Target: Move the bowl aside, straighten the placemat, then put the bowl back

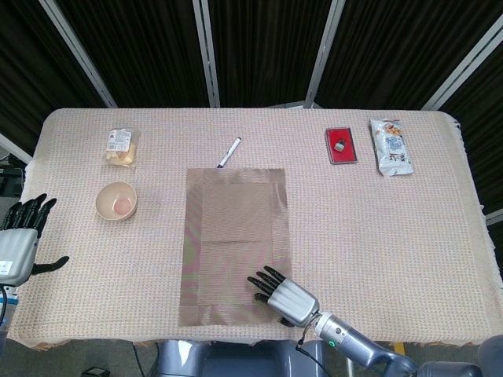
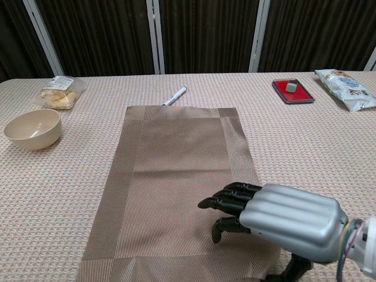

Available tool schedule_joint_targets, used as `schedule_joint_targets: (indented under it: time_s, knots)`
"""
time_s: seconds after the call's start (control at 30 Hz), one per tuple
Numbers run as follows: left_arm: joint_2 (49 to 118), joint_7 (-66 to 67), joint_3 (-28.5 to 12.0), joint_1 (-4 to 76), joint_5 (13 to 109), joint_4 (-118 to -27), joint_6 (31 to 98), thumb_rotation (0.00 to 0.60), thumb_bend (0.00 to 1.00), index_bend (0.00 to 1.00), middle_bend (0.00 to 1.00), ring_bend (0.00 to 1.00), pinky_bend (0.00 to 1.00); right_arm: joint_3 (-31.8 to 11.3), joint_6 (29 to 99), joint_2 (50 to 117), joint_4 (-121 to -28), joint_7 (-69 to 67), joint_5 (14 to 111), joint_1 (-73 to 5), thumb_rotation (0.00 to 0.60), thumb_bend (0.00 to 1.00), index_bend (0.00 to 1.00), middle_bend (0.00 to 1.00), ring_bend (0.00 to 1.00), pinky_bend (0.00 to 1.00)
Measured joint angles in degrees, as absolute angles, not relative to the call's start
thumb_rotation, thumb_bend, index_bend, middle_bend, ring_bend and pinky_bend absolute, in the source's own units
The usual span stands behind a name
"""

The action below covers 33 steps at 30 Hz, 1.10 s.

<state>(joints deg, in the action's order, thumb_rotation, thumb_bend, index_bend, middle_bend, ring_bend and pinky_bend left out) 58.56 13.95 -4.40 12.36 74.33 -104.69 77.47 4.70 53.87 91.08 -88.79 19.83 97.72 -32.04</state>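
Only the head view takes in the left hand point(image 1: 17, 243), which hangs off the table's left edge with its dark fingers spread apart and nothing in them; the chest view does not reach it. Both views show the right hand point(image 1: 281, 294), palm down over the placemat point(image 1: 234, 243) near that mat's near right corner, fingers slightly apart and holding nothing. From the chest view the fingertips point(image 2: 207, 203) point toward the mat's middle, though whether they press the weave cannot be told. The placemat lies lengthwise in the middle of the table point(image 1: 377, 228), running from mid-table to the near edge. The bowl point(image 1: 116, 201) stands off the mat, toward the left edge, well apart from it. At the far edge lie a snack bag point(image 1: 121, 148), a pen point(image 1: 229, 152) just beyond the mat's far side, a red tray point(image 1: 340, 146) and a white packet point(image 1: 391, 146).
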Motion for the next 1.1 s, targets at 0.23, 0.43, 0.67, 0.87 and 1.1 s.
schedule_joint_targets:
  time_s: [0.23, 0.43, 0.67, 0.87, 1.1]
  knots:
    - [58.6, 14.1, -4.4, 12.4, 74.4, -104.7, 77.4, 0.6, 0.07, 0.0, 0.0, 0.0, 0.0, 4.6, 54.7, 90.6, -89.3, 18.6, 97.8, -32.6, 0.6, 0.37, 0.52, 0.0, 0.0, 0.0]
    - [58.6, 14.1, -4.4, 12.4, 74.4, -104.7, 77.2, 0.6, 0.07, 0.0, 0.0, 0.0, 0.0, 4.9, 55.5, 90.5, -89.1, 17.8, 98.0, -32.7, 0.6, 0.39, 0.73, 0.0, 0.0, 0.0]
    - [58.5, 13.9, -4.4, 12.4, 74.3, -104.6, 77.1, 0.6, 0.07, 0.0, 0.0, 0.0, 0.0, 5.4, 57.1, 89.1, -89.2, 16.5, 99.4, -32.8, 0.6, 0.4, 0.75, 0.0, 0.0, 0.0]
    - [58.5, 13.8, -4.5, 12.3, 74.3, -104.6, 77.1, 0.6, 0.07, 0.0, 0.0, 0.0, 0.0, 6.7, 58.7, 85.8, -89.5, 16.0, 101.5, -32.9, 0.6, 0.41, 0.78, 0.0, 0.0, 0.0]
    - [58.5, 13.9, -4.4, 12.3, 74.4, -104.8, 77.2, 0.6, 0.07, 0.0, 0.0, 0.0, 0.0, 9.3, 61.3, 79.8, -88.1, 14.7, 104.8, -32.6, 0.6, 0.42, 0.78, 0.0, 0.0, 0.0]
